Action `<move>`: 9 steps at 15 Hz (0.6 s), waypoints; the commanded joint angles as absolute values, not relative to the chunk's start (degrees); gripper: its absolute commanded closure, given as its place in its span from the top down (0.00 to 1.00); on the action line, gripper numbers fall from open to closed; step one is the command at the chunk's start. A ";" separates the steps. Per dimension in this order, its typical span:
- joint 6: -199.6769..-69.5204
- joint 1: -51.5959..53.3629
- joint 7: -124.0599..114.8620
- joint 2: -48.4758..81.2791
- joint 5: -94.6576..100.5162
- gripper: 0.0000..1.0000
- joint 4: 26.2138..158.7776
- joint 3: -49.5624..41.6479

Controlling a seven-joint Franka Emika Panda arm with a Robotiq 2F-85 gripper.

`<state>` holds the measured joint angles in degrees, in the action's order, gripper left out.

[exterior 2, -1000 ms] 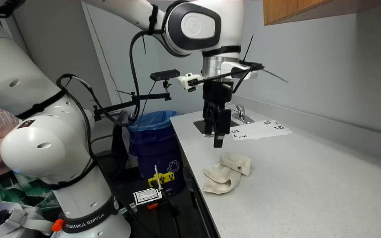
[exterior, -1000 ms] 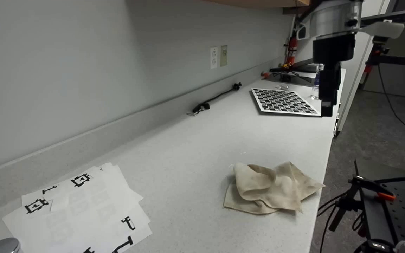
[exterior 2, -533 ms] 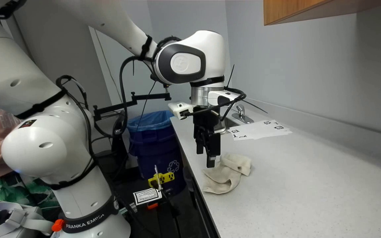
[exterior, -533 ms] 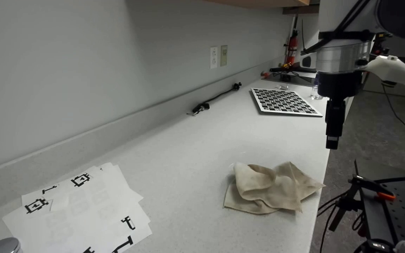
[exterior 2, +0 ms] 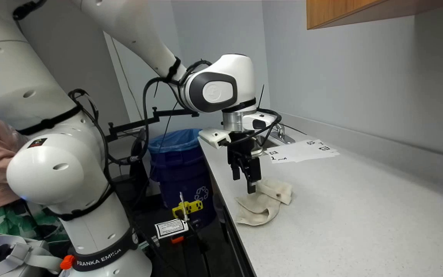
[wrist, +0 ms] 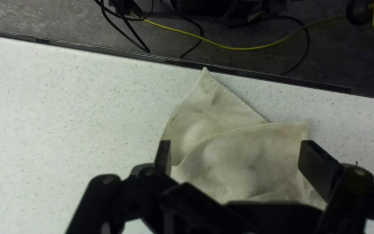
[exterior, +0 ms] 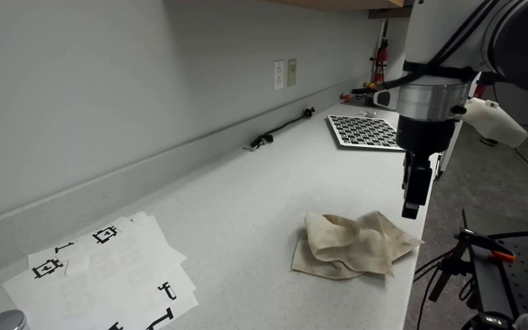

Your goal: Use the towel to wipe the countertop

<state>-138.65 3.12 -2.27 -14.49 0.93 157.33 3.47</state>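
In the wrist view the fingers (wrist: 318, 167) stand parted, holding nothing; the crumpled towel (wrist: 239, 152) shows beneath the gap between them, running roughly crosswise to their closing line. In an exterior view it rests on the surface (exterior 2: 344, 215), below them. In an exterior view it lies apart, lower and toward the wall (exterior: 154, 91); mostly descent seems called for.

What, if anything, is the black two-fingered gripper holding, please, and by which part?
Nothing is held: the gripper stands open, and the crumpled beige cloth towel lies on the speckled white countertop below.
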 commanded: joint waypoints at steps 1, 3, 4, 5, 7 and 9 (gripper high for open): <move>-143.01 5.30 -2.09 -8.92 -1.52 1.00 154.83 4.79; -145.29 6.39 -2.16 -6.53 -2.54 1.00 153.75 5.75; -146.17 6.76 -2.13 -5.42 -2.72 1.00 153.16 6.15; -146.93 6.98 -2.23 -4.16 -2.73 1.00 152.37 6.53; -147.91 7.05 -2.59 -2.18 -1.93 1.00 150.92 7.01; -146.87 6.72 -2.40 -4.21 -1.64 1.00 152.46 6.89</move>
<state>-147.01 6.64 -2.41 -4.12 -1.63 152.46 6.98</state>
